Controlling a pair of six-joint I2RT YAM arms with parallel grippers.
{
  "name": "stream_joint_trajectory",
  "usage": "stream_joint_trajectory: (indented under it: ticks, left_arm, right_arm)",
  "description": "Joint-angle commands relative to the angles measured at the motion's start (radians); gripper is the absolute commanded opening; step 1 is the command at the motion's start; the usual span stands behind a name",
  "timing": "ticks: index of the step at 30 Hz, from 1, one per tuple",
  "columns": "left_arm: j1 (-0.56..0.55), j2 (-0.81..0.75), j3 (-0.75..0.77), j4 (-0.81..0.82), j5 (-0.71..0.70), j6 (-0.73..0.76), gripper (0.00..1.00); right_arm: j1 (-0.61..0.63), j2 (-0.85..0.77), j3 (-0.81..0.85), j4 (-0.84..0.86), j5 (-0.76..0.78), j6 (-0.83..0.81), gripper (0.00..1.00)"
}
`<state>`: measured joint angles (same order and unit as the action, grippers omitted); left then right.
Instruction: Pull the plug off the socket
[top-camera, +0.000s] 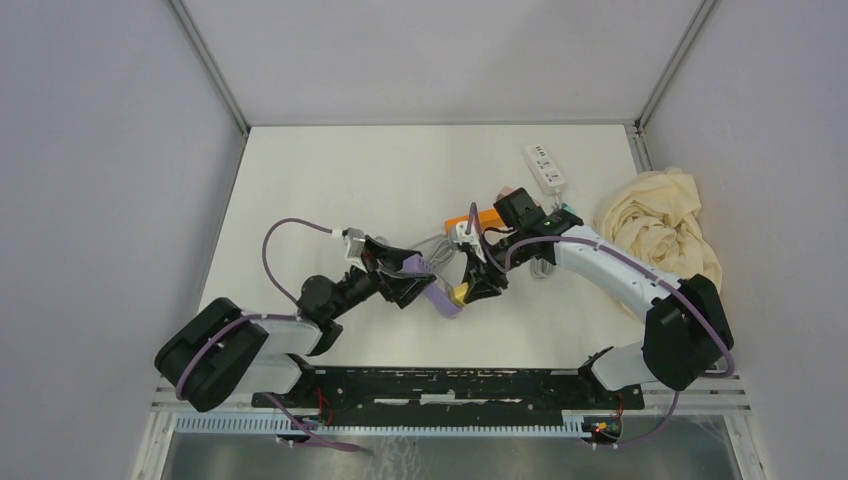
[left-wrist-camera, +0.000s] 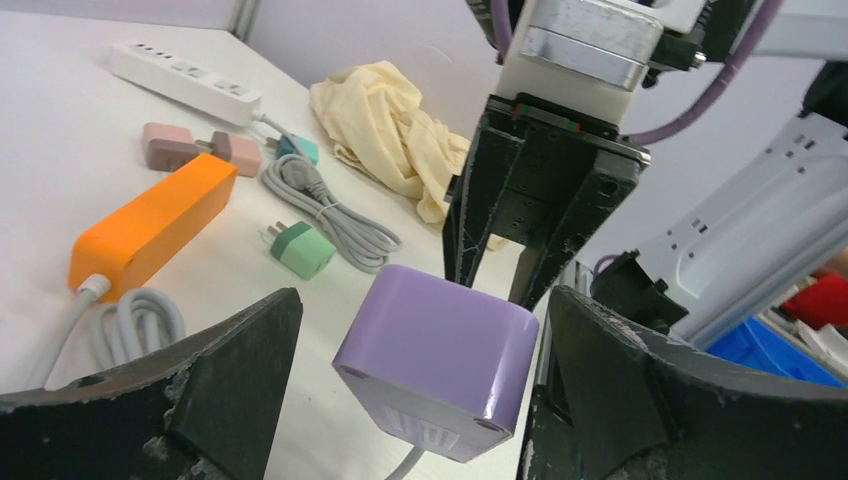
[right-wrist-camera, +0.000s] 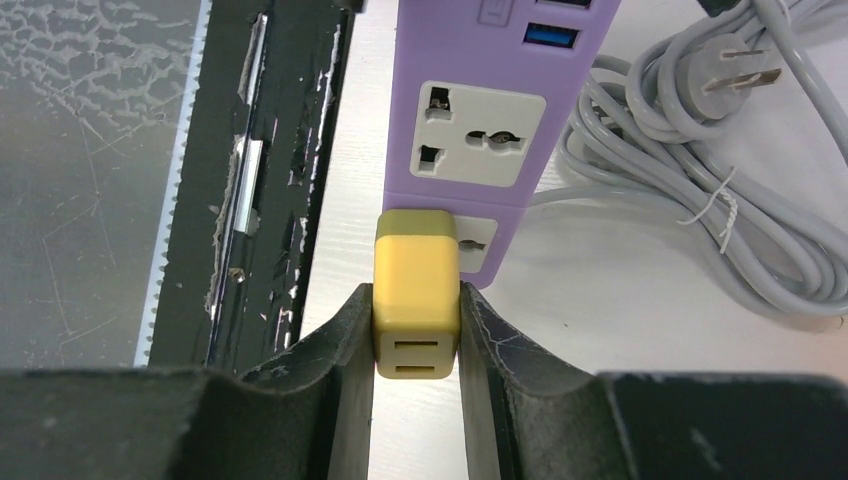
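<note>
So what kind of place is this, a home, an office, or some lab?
Probably a robot lab test cell: a white tabletop boxed in by plain grey panel walls, two robot arms bolted at its edge, and a purple power strip and an orange power strip as props.

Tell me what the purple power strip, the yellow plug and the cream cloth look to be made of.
The purple power strip looks like moulded plastic with a glossy finish: light glints on its rounded edges. The yellow plug seems to be hard plastic, matte: even colour and crisp slots. The cream cloth is fabric, soft and matte: it lies in crumpled folds.
</note>
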<state>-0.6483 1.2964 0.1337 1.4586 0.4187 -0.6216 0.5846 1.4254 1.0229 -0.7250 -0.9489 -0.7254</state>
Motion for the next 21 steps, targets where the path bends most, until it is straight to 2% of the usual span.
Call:
stream_joint_trajectory:
  ticks: [1, 4, 8, 11, 17, 21]
  left_arm:
    - [-0.005, -0.045, -0.025, -0.032, -0.136, -0.035, 0.99]
    - [-0.005, -0.126, -0.041, -0.173, -0.216, -0.045, 0.99]
    - [-0.013, -0.278, -0.027, -0.469, -0.325, -0.118, 0.99]
    - [-0.049, -0.334, -0.017, -0.567, -0.388, -0.201, 0.99]
    - [-0.147, -0.338, 0.057, -0.820, -0.582, -0.376, 0.99]
    - [-0.195, -0.290, 0.161, -1.022, -0.707, -0.492, 0.90]
  right_arm:
    - [0.003, 0.005, 0.025, 0.103, 0.007, 0.057, 0.08]
    - [0.004, 0.006, 0.016, 0.149, 0.067, 0.101, 0.07]
    - [0.008, -0.005, -0.007, 0.228, 0.147, 0.172, 0.07]
    - [0.030, -0.016, -0.015, 0.262, 0.198, 0.190, 0.07]
    - [0.074, -0.039, -0.035, 0.313, 0.290, 0.209, 0.06]
    - [0.104, -0.039, -0.038, 0.328, 0.349, 0.210, 0.06]
